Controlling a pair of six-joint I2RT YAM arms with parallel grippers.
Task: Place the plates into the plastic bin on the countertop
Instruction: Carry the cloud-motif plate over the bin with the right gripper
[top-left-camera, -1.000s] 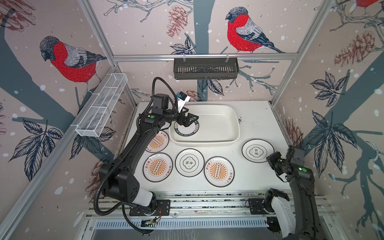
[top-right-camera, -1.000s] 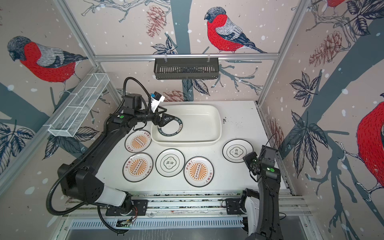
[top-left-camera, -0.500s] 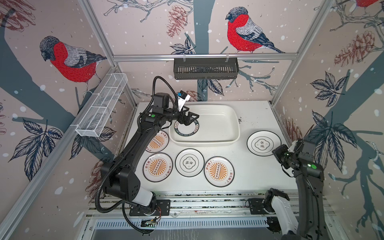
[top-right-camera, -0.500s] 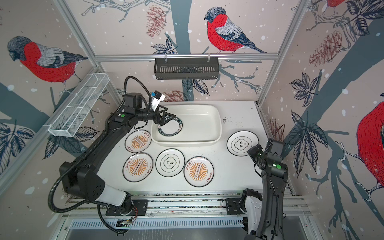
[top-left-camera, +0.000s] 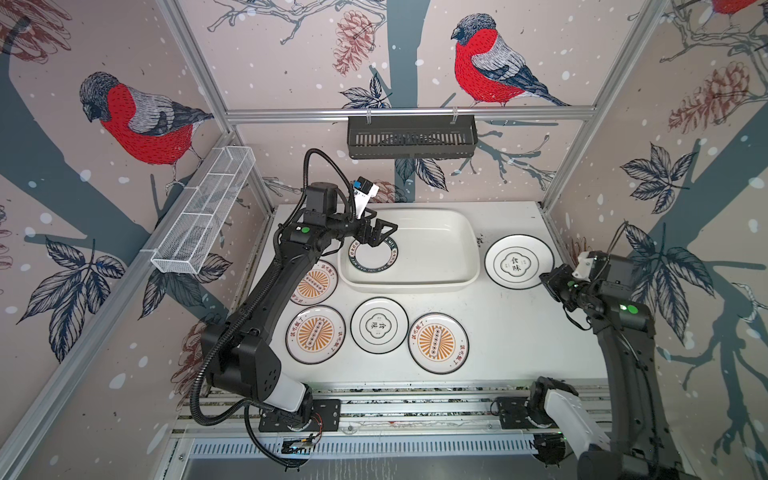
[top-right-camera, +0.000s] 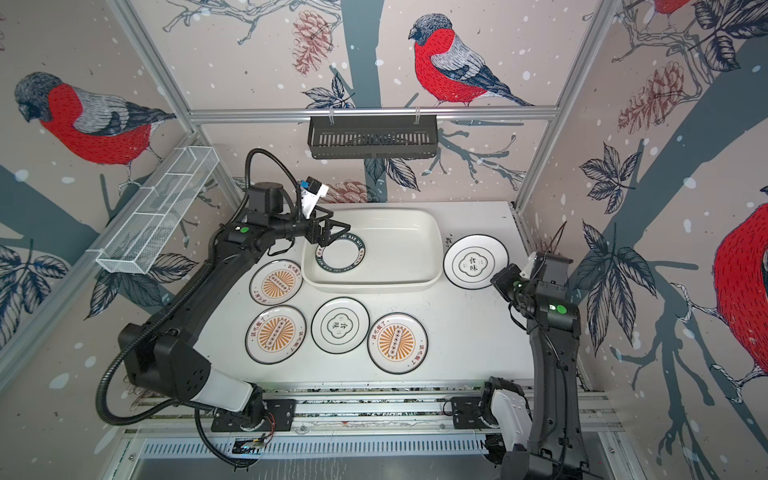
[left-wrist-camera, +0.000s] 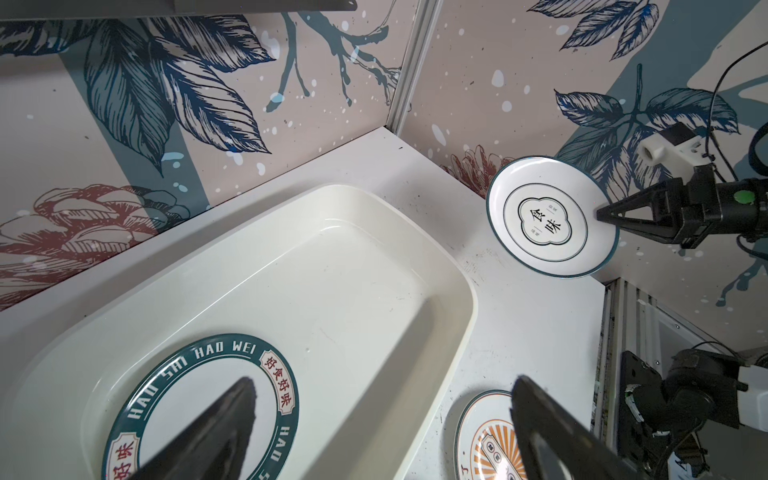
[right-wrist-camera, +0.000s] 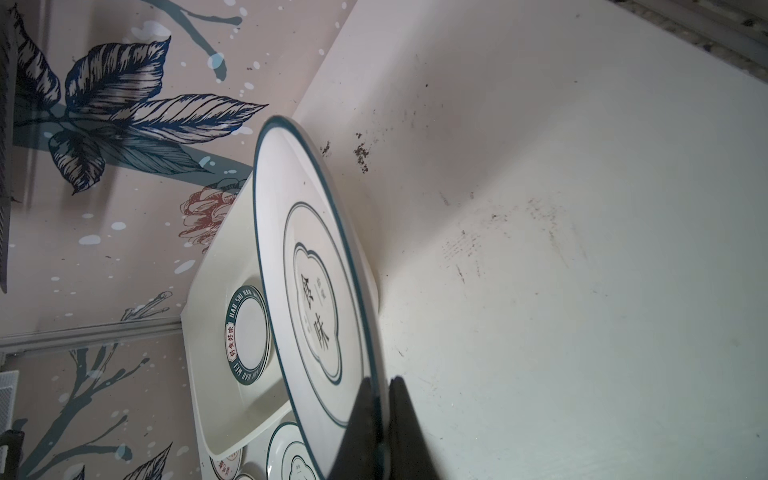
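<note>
Plates sit in three spots. The lettered plate (top-left-camera: 372, 262) lies flat in the left end of the bin (top-left-camera: 436, 249), the white tub at the back of the countertop (top-left-camera: 519, 332). The left gripper (top-left-camera: 375, 240) hangs high above it with its jaws spread wide, holding nothing. The left arm crosses over the first sunburst plate (top-left-camera: 311, 286), which lies just beside the bin's front left corner and is partly hidden.

In front of the bin three more lie in a row, apart from one another: the second sunburst plate (top-left-camera: 316, 334), the clover plate (top-left-camera: 379, 325) and the third sunburst plate (top-left-camera: 437, 343).

The right gripper (top-left-camera: 547, 277) is clamped on the near rim of the held plate (top-left-camera: 519, 261), which also bears a clover mark and looks lifted off the countertop, just right of the bin. In the right wrist view the rim is pinched between the two fingers (right-wrist-camera: 361, 419). The bin's right wall stands between this plate and the bin's floor.

A black slatted basket (top-left-camera: 411, 137) hangs on the back rail above the bin, and a white wire basket (top-left-camera: 203, 212) on the left rail, both well apart from the grippers.
</note>
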